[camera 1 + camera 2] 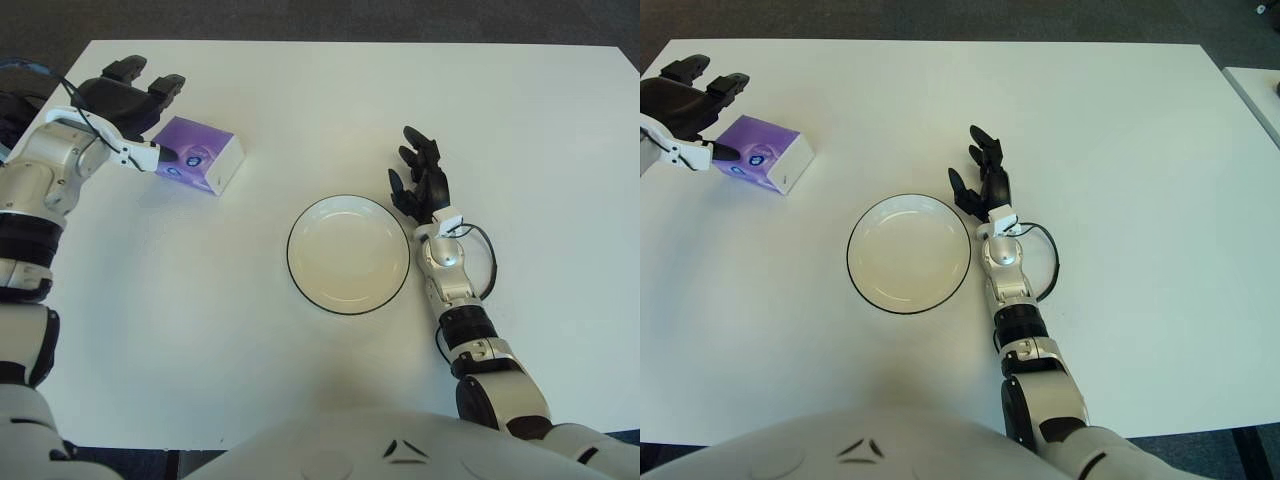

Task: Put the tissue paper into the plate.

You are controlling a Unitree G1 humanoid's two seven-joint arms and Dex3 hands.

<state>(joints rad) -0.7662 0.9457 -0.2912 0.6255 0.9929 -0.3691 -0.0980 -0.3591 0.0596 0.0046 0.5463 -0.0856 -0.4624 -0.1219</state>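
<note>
The tissue pack [201, 161] is a small purple and white box lying on the white table at the far left. My left hand [131, 104] is just left of it and slightly behind it, fingers spread, with the thumb tip close against the pack's left end; I cannot tell if it touches. The white plate [348, 255] with a dark rim sits empty at the table's middle. My right hand [422, 186] rests flat on the table just right of the plate, fingers relaxed and holding nothing.
A thin black cable [487, 262] loops on the table beside my right wrist. The table's far edge [350, 42] runs behind the pack, with dark floor beyond it.
</note>
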